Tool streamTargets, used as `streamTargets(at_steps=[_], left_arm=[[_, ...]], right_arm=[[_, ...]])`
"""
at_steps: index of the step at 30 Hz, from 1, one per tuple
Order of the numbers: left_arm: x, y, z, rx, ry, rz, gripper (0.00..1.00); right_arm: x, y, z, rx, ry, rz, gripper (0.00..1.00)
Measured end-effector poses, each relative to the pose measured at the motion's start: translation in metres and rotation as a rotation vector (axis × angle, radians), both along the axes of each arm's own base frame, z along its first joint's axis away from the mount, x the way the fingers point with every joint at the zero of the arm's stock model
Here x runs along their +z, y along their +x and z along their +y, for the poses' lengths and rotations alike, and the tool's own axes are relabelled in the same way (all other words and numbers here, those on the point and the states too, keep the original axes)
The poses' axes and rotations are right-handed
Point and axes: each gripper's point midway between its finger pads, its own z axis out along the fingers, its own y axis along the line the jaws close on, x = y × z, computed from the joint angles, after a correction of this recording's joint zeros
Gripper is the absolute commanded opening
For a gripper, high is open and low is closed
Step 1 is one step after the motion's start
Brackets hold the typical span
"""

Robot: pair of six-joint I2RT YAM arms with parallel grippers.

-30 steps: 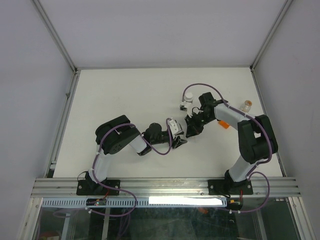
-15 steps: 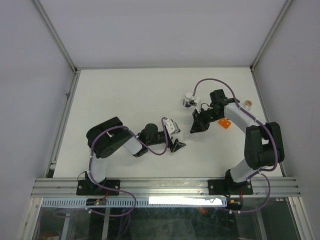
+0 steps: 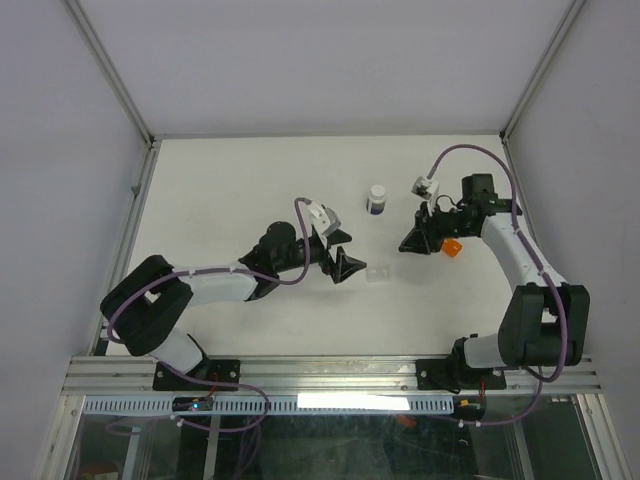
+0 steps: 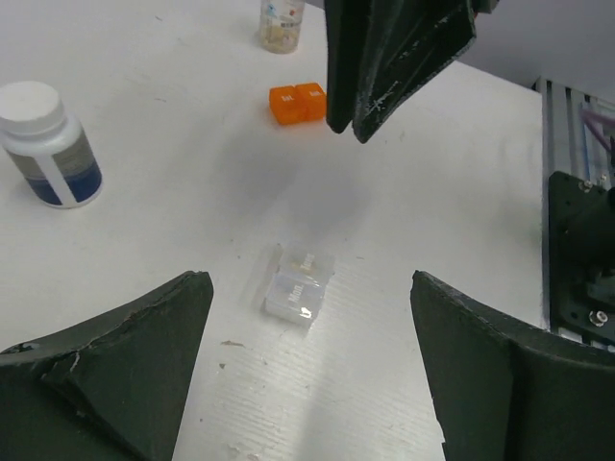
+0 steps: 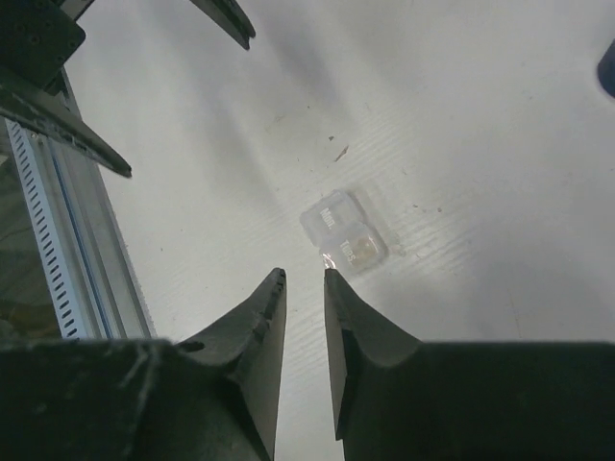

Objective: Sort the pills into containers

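We see the clear 2-cell box [image 3: 378,272] mid frame on the table [image 3: 250,190] — L gripper [image 3: 347,255] wide open beside it, R gripper [image 3: 412,243] open a crack, both empty.

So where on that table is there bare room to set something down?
The far left of the table, behind the left arm, is bare, as is the near strip by the front rail, between the arms. It is crowded centre-right: the pill bottle, clear two-cell box, orange box, left gripper and right gripper cluster.
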Motion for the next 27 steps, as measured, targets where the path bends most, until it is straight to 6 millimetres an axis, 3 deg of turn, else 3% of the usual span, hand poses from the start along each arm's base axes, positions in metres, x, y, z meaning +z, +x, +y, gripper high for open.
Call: streamTargets(at_steps=[8,13,16,19,27], left_arm=[[0.058,0.018,0.041,0.087,-0.09,0.046,0.93],[0.111,0.028,0.074,0.143,-0.189,0.033,0.99],[0.142,0.031,0.087,0.174,-0.237,0.023,0.99],[0.177,0.032,0.097,0.201,-0.272,0.016,0.99],[0.276,0.018,0.124,0.285,-0.348,-0.038,0.99]], right_arm=[[0.044,0.004,-0.027,-0.102,0.076,-0.116,0.45],[0.093,0.013,-0.042,-0.157,0.083,-0.248,0.6],[0.124,0.018,-0.046,-0.184,0.089,-0.311,0.75],[0.16,0.021,-0.047,-0.209,0.097,-0.379,0.97],[0.256,0.027,-0.05,-0.361,0.155,-0.48,0.99]])
